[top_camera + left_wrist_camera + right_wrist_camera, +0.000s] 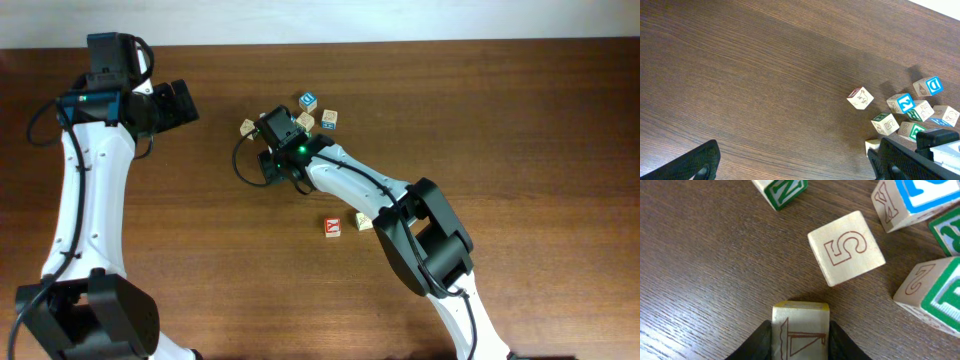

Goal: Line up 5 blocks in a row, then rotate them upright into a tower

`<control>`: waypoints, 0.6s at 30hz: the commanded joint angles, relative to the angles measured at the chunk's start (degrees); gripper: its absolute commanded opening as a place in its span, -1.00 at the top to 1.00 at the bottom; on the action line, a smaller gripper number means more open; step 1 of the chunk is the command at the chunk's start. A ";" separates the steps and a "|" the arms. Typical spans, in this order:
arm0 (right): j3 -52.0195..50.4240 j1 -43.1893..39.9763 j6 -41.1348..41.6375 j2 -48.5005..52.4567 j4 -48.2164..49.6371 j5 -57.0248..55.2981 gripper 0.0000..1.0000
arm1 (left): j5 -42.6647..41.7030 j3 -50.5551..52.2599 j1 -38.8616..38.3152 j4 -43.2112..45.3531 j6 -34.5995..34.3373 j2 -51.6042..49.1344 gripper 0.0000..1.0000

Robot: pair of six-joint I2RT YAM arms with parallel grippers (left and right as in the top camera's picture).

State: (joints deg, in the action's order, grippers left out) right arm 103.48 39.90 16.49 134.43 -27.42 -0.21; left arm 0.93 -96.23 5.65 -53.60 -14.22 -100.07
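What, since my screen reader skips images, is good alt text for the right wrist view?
The right gripper pinches a light-wood block with a brown line drawing at bottom centre, on a dark wood table. Beyond it lies a block marked 5; other blocks are cropped at the top and right edges.

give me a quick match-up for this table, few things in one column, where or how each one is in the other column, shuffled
1. sailboat block
2. 5 block
3. red-letter block
4. left gripper

a. open, over bare table
b. away from the cluster, beside the right arm
c. between the fingers of the right gripper
d. lying free just beyond the gripped block

Pairs: 1-c, 2-d, 3-b, 4-a
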 commanded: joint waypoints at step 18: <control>3.02 -0.04 17.03 -0.94 -44.57 10.43 0.25 | 0.37 -0.76 0.15 -0.07 -0.52 0.00 -0.99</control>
State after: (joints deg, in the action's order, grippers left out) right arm 108.07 39.90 32.80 133.12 -70.87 9.58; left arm 0.93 -96.23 5.65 -53.60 -14.24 -100.07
